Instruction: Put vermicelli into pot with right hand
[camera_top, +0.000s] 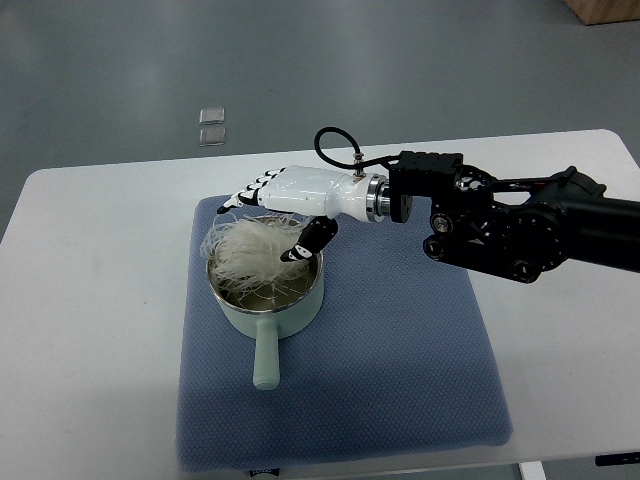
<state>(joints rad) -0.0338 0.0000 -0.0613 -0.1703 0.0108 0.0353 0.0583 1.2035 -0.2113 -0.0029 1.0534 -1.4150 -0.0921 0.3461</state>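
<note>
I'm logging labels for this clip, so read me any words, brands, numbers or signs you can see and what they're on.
None can be read.
Pot: no print visible.
Right hand and its arm: no legible marking.
Blue mat: a dark tag at its near edge, too small to read.
Table: no print.

No readable text, label, brand, number or sign found anywhere in the top view, nothing legible on any surface shown

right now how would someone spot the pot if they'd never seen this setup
On the white table lies a blue mat; the pot sits on its left part, under the right hand. It is pale mint green, handle pointing toward the camera, with white vermicelli piled in it.
</note>
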